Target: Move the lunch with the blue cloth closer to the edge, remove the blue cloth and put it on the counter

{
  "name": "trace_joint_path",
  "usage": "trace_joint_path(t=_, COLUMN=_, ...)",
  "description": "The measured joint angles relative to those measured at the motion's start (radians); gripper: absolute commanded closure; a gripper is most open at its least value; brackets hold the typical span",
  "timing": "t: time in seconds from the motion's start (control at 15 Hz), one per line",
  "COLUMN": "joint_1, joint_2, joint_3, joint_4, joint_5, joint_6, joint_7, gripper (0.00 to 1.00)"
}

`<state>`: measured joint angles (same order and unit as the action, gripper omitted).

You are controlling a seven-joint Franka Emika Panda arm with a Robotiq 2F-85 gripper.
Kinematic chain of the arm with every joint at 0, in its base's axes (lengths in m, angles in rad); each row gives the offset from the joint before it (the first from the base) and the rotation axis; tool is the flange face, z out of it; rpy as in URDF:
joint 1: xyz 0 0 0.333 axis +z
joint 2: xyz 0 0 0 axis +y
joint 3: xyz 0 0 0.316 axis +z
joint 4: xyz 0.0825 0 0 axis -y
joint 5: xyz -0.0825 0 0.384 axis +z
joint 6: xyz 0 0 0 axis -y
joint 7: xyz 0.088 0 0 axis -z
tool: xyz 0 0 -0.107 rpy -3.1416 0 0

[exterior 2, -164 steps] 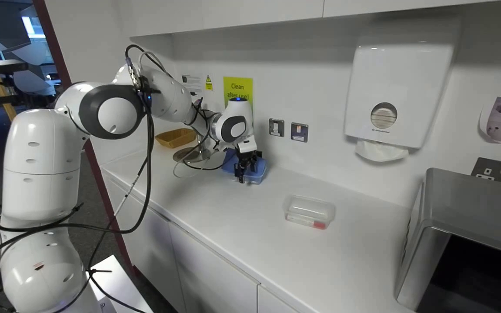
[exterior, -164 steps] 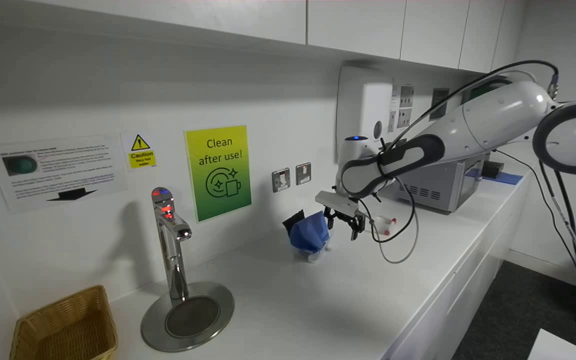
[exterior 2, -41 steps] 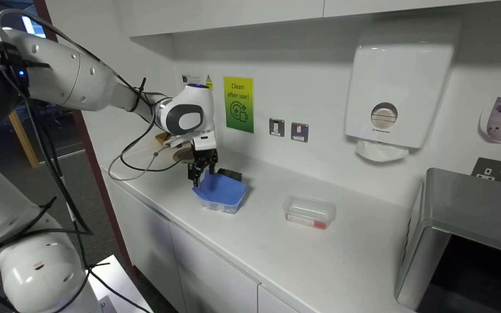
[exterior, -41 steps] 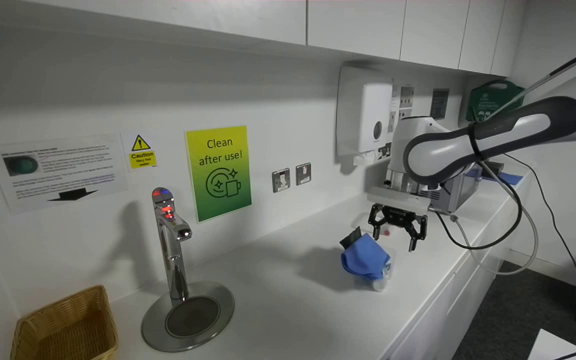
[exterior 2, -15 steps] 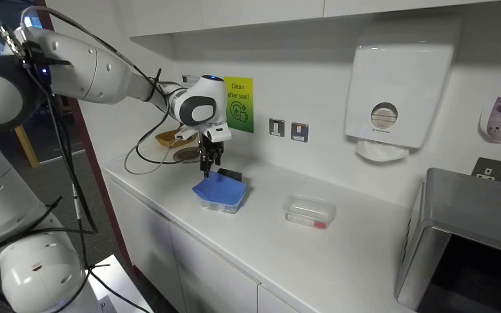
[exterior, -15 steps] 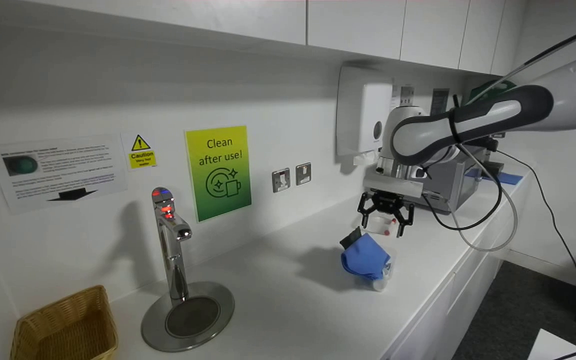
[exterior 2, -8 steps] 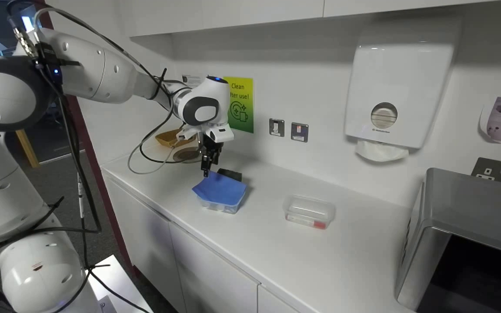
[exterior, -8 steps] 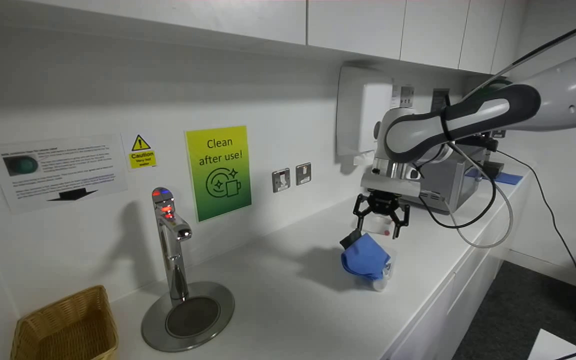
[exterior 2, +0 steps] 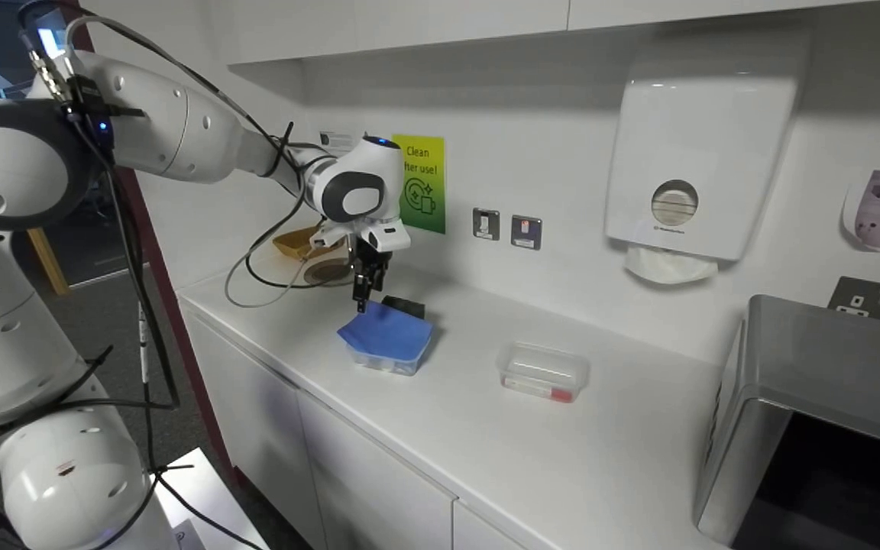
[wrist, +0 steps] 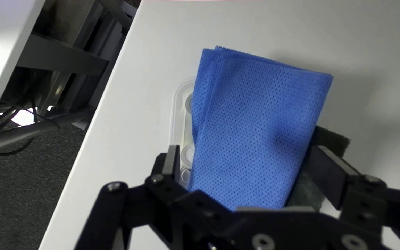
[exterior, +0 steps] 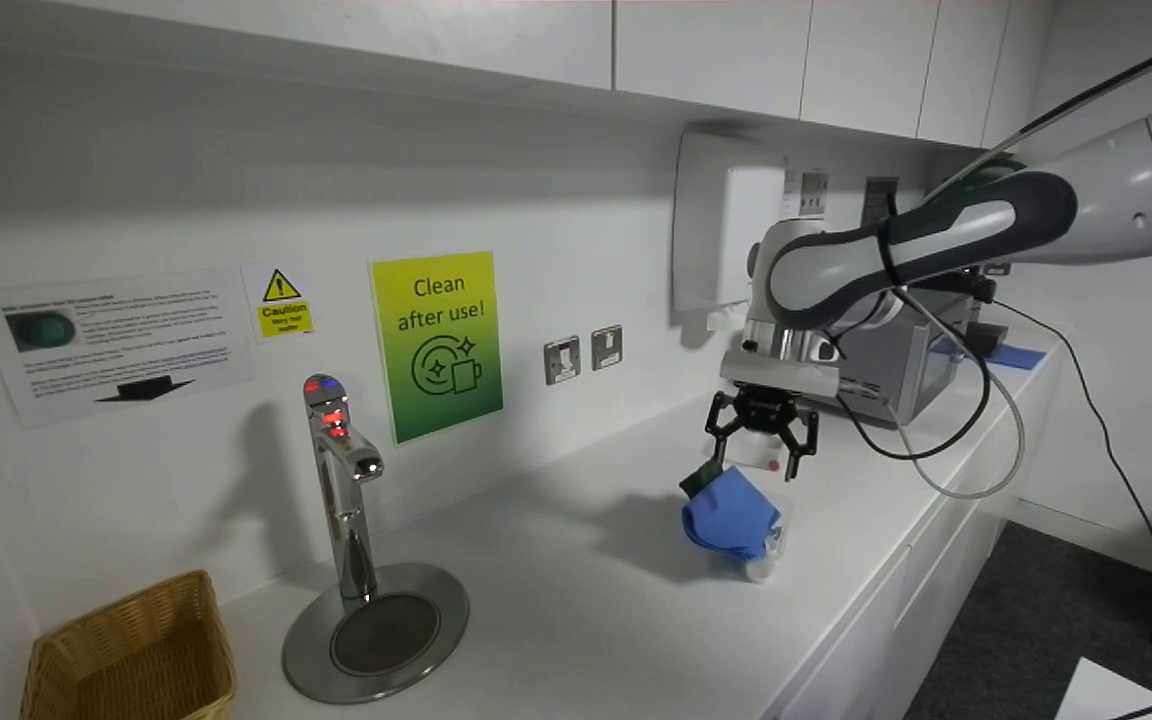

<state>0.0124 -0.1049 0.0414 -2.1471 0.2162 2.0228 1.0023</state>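
The blue cloth lies folded over the lunch, a low clear container on the white counter. In the wrist view the cloth covers most of the container; round pale items show at its uncovered side. A dark green pad sticks out from under the cloth on the wall side. The edge of the counter runs a short way from the container. My gripper is open and empty, pointing down above the bundle; in the wrist view its fingers stand either side of the cloth.
Another clear container with a red part stands farther along the counter, before the grey appliance. A chrome tap with a round steel plate and a wicker basket stand at the opposite end. A paper dispenser hangs on the wall.
Since the oldest frames, the container with the cloth has moved from the wall toward the edge. Since 2.7 s ago, the open gripper has shifted toward the wall and risen slightly; the bundle stayed still.
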Motion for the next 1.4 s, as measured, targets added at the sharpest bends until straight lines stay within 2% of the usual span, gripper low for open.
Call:
trace_joint_path(t=0.53, joint_1=0.018, joint_2=0.078, joint_3=0.029, joint_4=0.060, joint_5=-0.067, joint_6=-0.006, joint_7=0.000, gripper=0.00)
trace_joint_path(t=1.4, joint_1=0.035, joint_2=0.190, joint_3=0.029, joint_4=0.217, joint_5=-0.107, joint_6=-0.106, joint_7=-0.001, gripper=0.00)
